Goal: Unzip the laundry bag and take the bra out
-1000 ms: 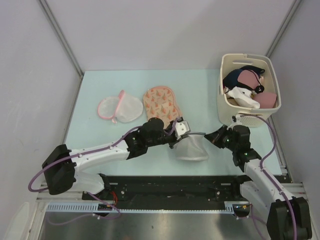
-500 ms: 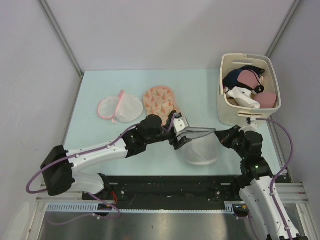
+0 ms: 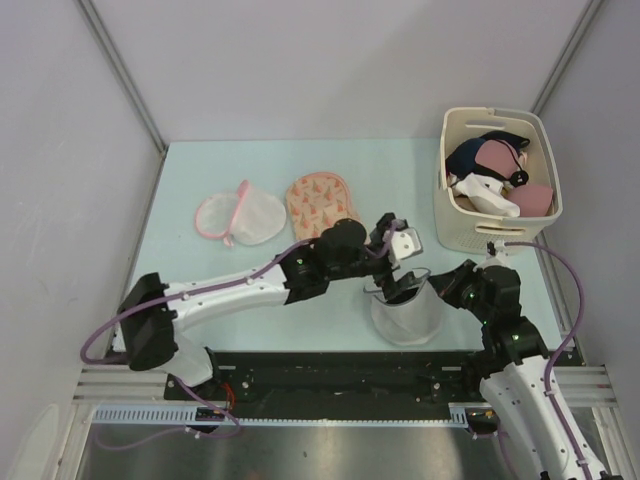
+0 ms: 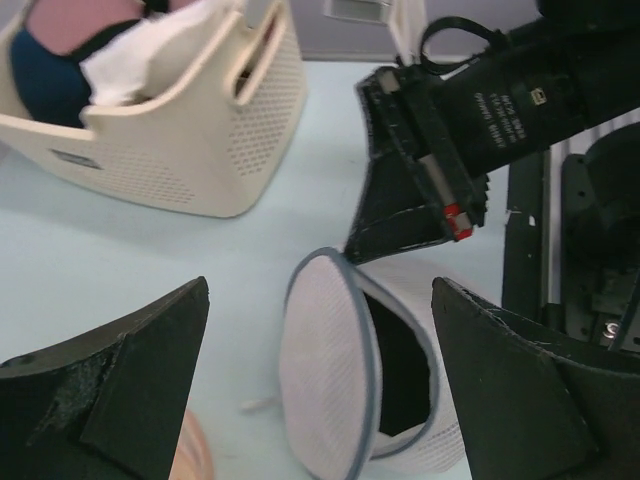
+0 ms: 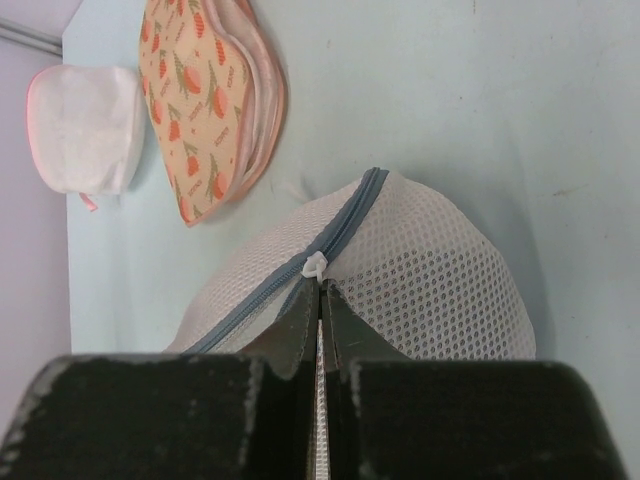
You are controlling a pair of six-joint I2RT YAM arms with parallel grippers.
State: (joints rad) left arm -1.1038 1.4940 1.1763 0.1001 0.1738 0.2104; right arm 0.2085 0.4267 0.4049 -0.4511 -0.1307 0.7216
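We count two arms, two mesh laundry bags, one basket (image 3: 447,215) of clothes and one peach patterned bra (image 3: 318,200) lying loose on the table (image 3: 400,170). The pink-trimmed bag (image 3: 245,217) sits just left of that bra, well apart from the arms. The grey-zippered laundry bag (image 5: 440,280) rests near the table's front edge, between the two grippers. The right gripper (image 5: 320,295) has its fingers pressed together on the bag's seam, just below the white zipper pull (image 5: 316,266). The left gripper (image 4: 320,288) hangs spread wide just above the bag's gaping mouth, apparently not touching it (the inside is too dark for us to say what it holds).
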